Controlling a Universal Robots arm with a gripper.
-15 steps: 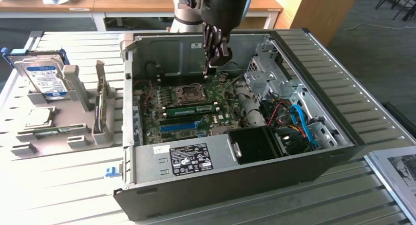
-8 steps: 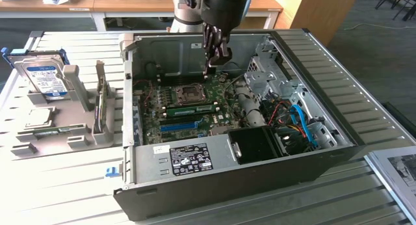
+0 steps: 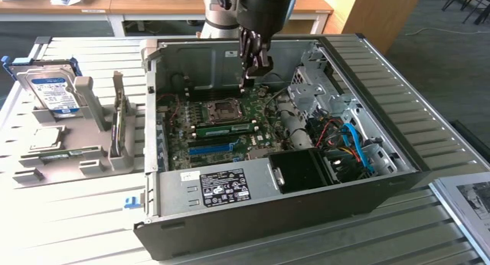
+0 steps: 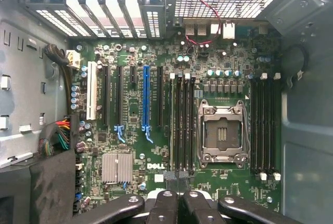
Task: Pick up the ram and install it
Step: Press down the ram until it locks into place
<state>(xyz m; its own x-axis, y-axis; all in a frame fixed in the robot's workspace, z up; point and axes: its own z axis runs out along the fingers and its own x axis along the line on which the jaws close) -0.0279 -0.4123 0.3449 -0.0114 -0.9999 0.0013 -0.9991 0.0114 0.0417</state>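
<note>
Found the ram (image 3: 226, 128) inside the open case (image 3: 387, 104), standing on edge in a slot of the motherboard (image 3: 259, 141). Lay between the processor socket (image 3: 224, 109) and the blue slot (image 3: 210, 148), parallel to both. Looked seated along its whole length, though could not tell from either view whether the end latches were shut on it.

Saw the gripper (image 3: 247, 86) hanging nose-down above the board, clear of the stick. In the wrist view, lined up with one end of the memory slots beside the socket. Fingers (image 4: 165, 207) pressed flat together there, pinching nothing.

Noted the hard drive (image 3: 52, 90) upright in the grey rack (image 3: 61, 162), outside the case at the exterior view's left, well apart from the work.

Judged the stick light and stiff, yet thin and easily harmed. Likely to crack, or to bend at the contacts, if twisted or pushed at one end alone. Judged the best hold a pinch across the two flat faces near the middle of the upper edge, or on the bare short ends. Best kept off the black chips, the label and the contact edge. Smooth faces likely to slip in hard fingers unless squeezed squarely.
</note>
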